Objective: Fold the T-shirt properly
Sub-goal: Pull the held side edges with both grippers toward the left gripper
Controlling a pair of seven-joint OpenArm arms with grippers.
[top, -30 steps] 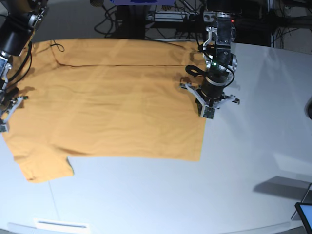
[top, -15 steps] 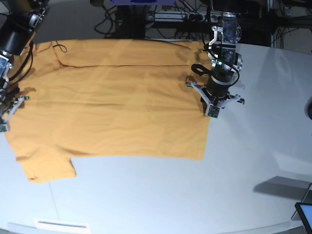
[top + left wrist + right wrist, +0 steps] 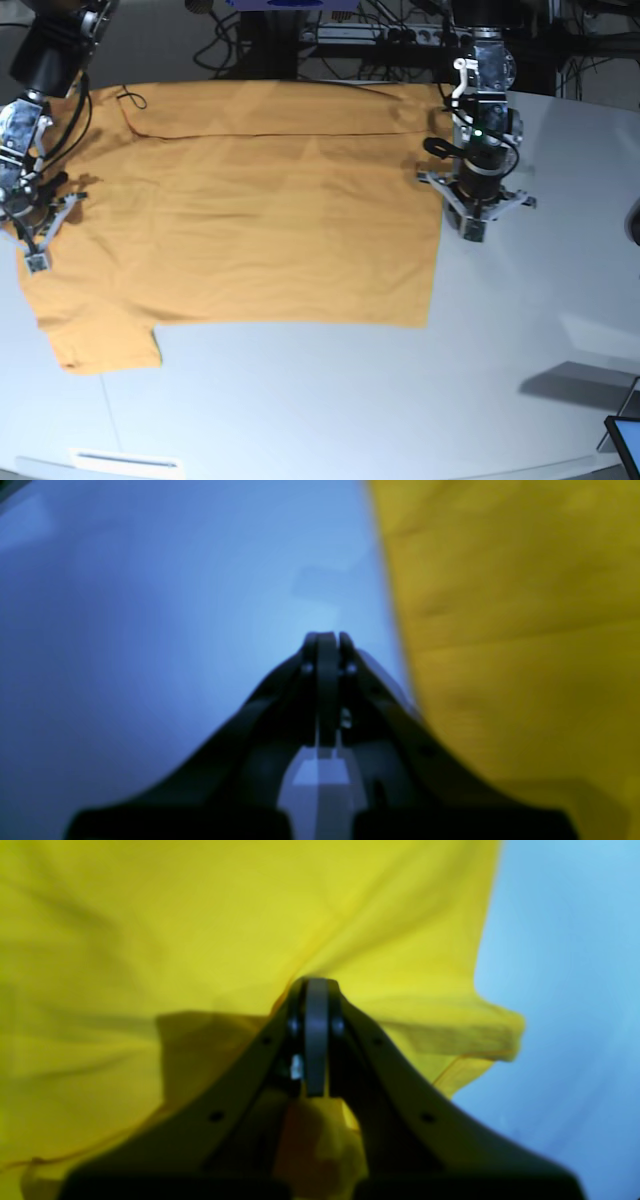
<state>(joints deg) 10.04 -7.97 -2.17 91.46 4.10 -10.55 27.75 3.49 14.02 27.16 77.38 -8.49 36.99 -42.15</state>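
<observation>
Since the earlier base frames the whole T-shirt point(image 3: 250, 200) has slid toward the base view's right: its hem edge now lies further right on the table point(image 3: 400, 400), and both arms have shifted the same way with it.

Near edge: the lower sleeve point(image 3: 100, 345) lies flat at the view's left front, unfolded. The long near side of the shirt runs straight across, with no layer turned over it.

Middle: the body is spread in one layer, lightly wrinkled. The right gripper point(image 3: 38, 240) sits at the shirt's shoulder end, on the view's left; in the right wrist view the right gripper point(image 3: 316, 990) has its jaws pressed together with yellow cloth bunched around and under the tips, so it looks to be pinching the T-shirt point(image 3: 200, 915). The left gripper point(image 3: 474, 225) stands just off the hem edge; the left wrist view shows the left gripper point(image 3: 327, 640) with jaws pressed together over bare table point(image 3: 150, 605), the T-shirt point(image 3: 525, 630) beside it, nothing between the tips.

Far edge: a straight crease line runs along the far side, possibly a narrow fold there; I cannot tell for certain.

Judgement: spreading and positioning mostly done; the folding proper (sleeves in, body halved) is still to do.
</observation>
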